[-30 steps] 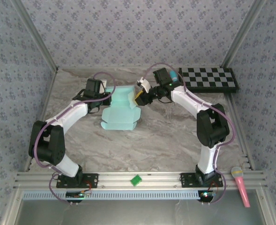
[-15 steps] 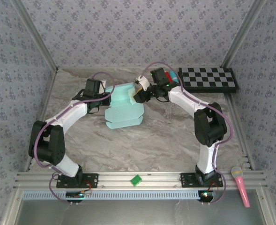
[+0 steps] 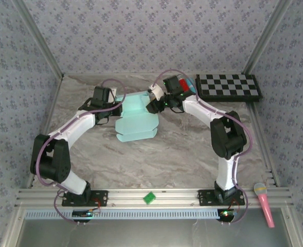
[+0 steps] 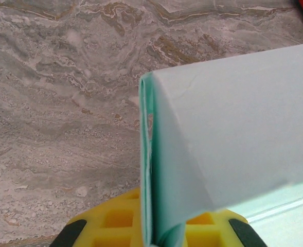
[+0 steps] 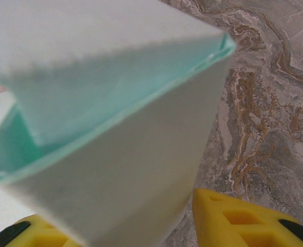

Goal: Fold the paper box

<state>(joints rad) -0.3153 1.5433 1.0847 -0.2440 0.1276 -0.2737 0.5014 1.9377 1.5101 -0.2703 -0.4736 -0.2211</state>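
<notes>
The paper box (image 3: 136,122) is pale aqua card, partly folded, held up above the middle back of the marble table. My left gripper (image 3: 116,106) holds its left edge. In the left wrist view the folded card (image 4: 233,128) stands edge-on between the yellow fingers (image 4: 115,221), and that gripper (image 4: 154,237) is shut on it. My right gripper (image 3: 152,106) is at the box's right side. In the right wrist view a hollow folded wall of the box (image 5: 115,154) fills the space between the jaws of that gripper (image 5: 115,229). They stand open, with a thin gap at the right finger (image 5: 228,216).
A black-and-white checkerboard (image 3: 228,86) lies at the back right, with a red and blue object (image 3: 184,83) just left of it. A small green piece (image 3: 149,197) sits on the front rail and a pink microphone (image 3: 263,203) at the right. Patterned walls close in three sides.
My right gripper has moved left against the box's right side and its jaws have widened a little. The box's near flap has shifted slightly. The left gripper has kept its hold.
</notes>
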